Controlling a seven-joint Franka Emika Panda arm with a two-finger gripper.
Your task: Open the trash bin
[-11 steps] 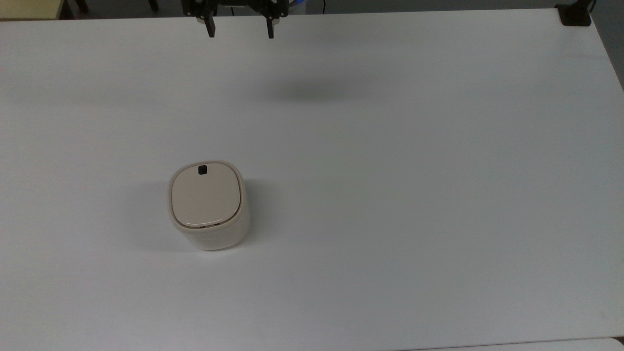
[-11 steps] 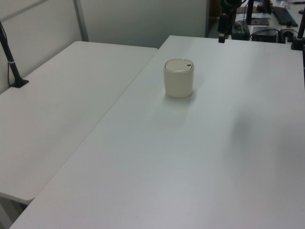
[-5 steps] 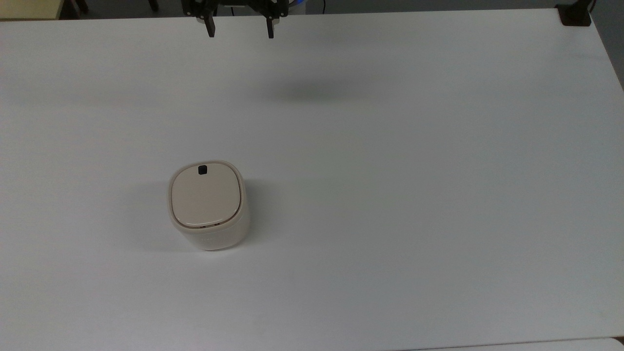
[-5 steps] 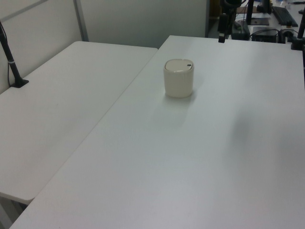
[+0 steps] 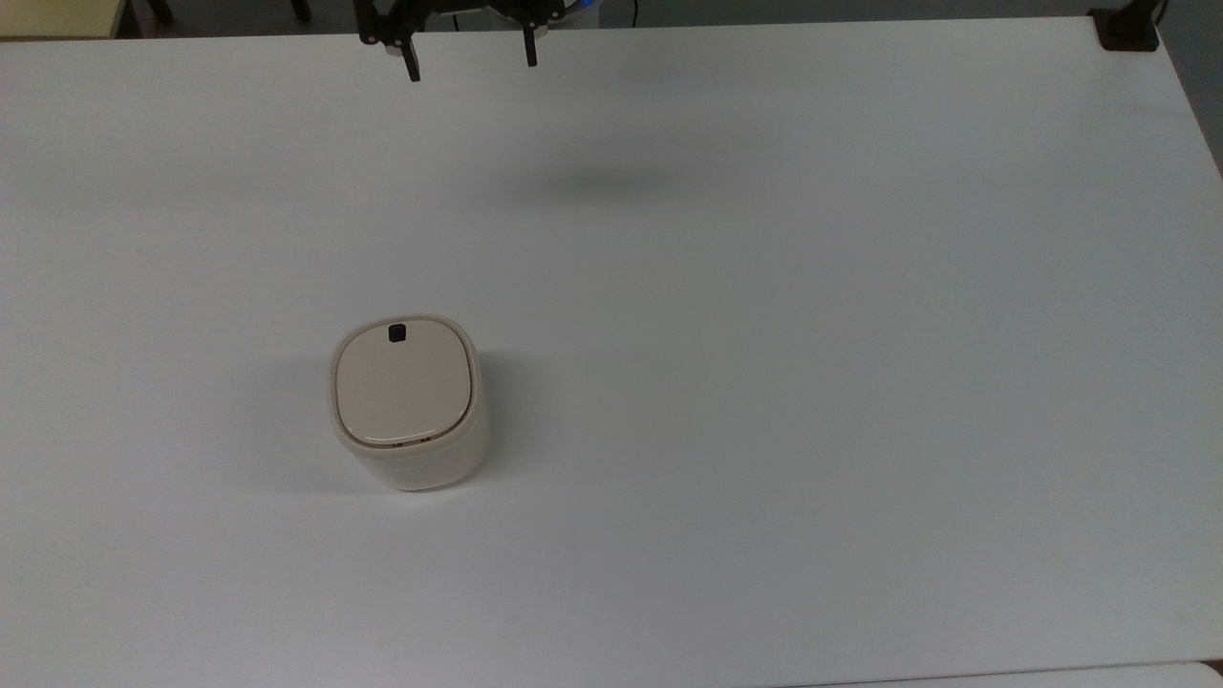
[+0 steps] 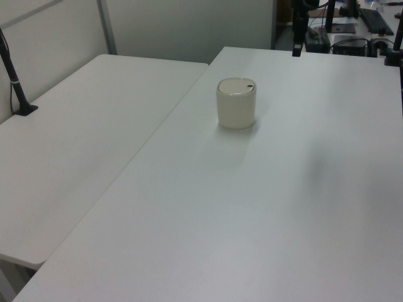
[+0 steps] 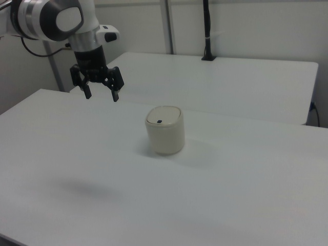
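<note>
1. Top view: the trash bin [image 5: 409, 406] is seen standing on the white surface [image 5: 812, 334], toward the top view's left, lid shut, with the black button [image 5: 396, 333] near the lid's far edge. The tool [image 5: 470, 65] is held high at the top edge, fingers spread wide, well apart from the bin. The step is judged to be the approach; it is best done by bringing one fingertip over the button and pressing straight down.

2. Left view: the trash bin [image 6: 236, 102] is seen upright on the surface; a second white table [image 6: 75, 151] is set just beside it, a partition wall behind.

3. Right view: the tool [image 7: 100, 94] is seen hanging spread and empty above the surface, toward the right view's left of the trash bin [image 7: 165, 129]. A dark post [image 7: 206, 31] is mounted on the far table.
</note>
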